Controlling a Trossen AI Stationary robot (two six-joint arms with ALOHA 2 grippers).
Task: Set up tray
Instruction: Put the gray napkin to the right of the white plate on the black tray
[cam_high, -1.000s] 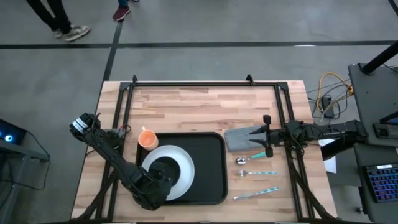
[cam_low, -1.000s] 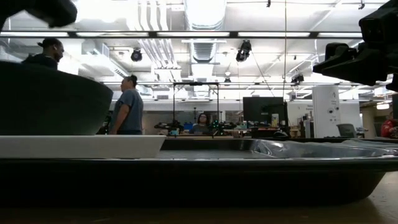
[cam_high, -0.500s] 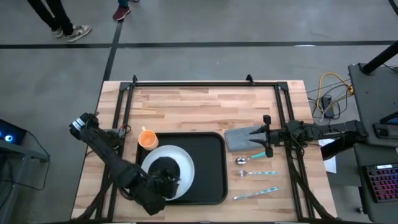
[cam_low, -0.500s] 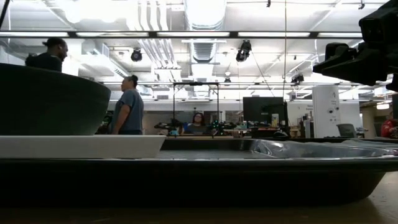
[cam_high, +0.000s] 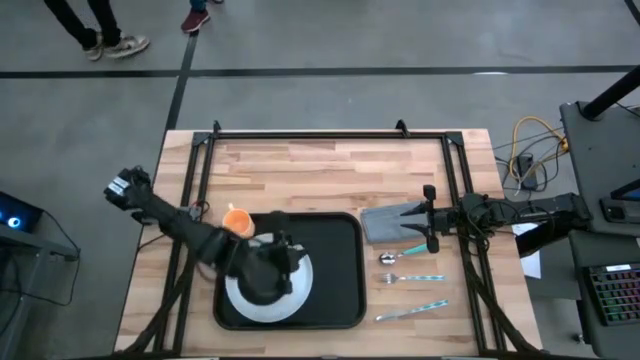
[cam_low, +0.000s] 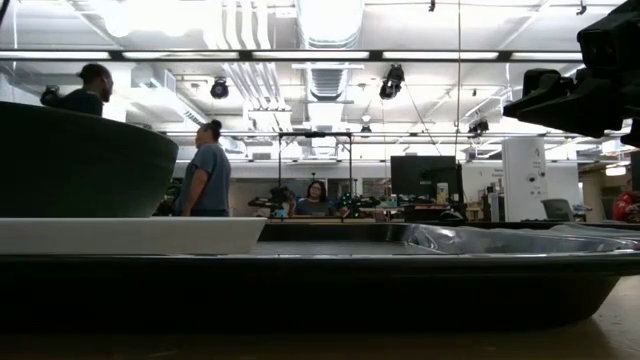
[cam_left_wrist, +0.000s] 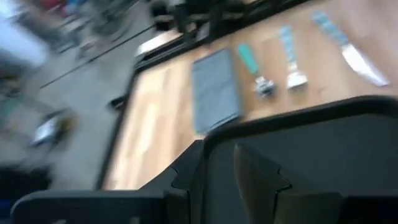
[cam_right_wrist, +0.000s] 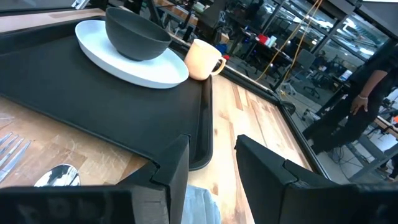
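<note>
The counter (cam_high: 330, 170) is pale wood planks under me, framed by dark rails. On it the tray (cam_high: 335, 270) lies flat toward my near edge, left of centre, black with a low rim. The white plate (cam_right_wrist: 134, 62) sits on the tray's left half, and the dark bowl (cam_right_wrist: 137, 34) stands upright on that plate. My left fingers (cam_high: 283, 250) hang over the plate and bowl; in my left wrist view they stand apart with nothing between them. The grey napkin (cam_high: 388, 222) lies on the counter just beside the tray's right rim. My right fingers (cam_high: 430, 218) hover over the napkin's right end, spread apart and empty. The orange cup (cam_high: 237, 221) stands by the tray's left back corner. The spoon (cam_high: 402, 255), fork (cam_high: 412, 279) and knife (cam_high: 410, 311) lie in a row on the counter right of the tray, teal handles pointing away from it.
</note>
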